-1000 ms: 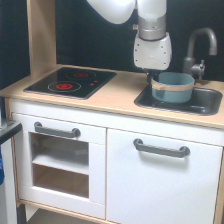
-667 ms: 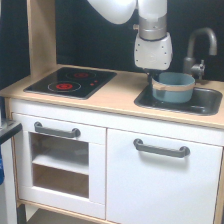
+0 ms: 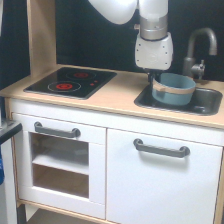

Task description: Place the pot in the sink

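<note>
Pot [image 3: 173,89] held over the sink [image 3: 210,107] toward its 9 o'clock side, rim above the desk [image 3: 117,97] top, gripper [image 3: 154,78] at the pot's 10 o'clock edge, its grip state impossible to tell, faucet [image 3: 200,47] at 1 o'clock, stovetop [image 3: 70,82] well apart at 9 o'clock.

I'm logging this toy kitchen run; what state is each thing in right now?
pot: upright, over the sink's left part, rim above the counter; whether it rests on the bottom cannot be told.
sink: only the pot over it.
gripper: at the pot's left rim, fingers hidden; open or shut cannot be told.
stovetop: nothing on it.
cabinet door: closed.
</note>
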Controlling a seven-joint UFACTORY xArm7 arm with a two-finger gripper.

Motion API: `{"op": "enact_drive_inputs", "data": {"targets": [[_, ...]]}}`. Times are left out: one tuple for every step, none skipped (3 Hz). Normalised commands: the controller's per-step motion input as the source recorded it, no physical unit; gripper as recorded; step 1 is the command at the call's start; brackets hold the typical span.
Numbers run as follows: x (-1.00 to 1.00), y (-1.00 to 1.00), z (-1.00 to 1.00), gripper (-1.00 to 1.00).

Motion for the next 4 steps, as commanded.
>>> {"op": "enact_drive_inputs", "data": {"targets": [[-0.02,-0.1,0.22,0.99],[-0.03,-0.07,0.44,1.0],[-0.18,-0.09,0.54,1.0],[-0.2,-0.09,0.52,1.0]]}}
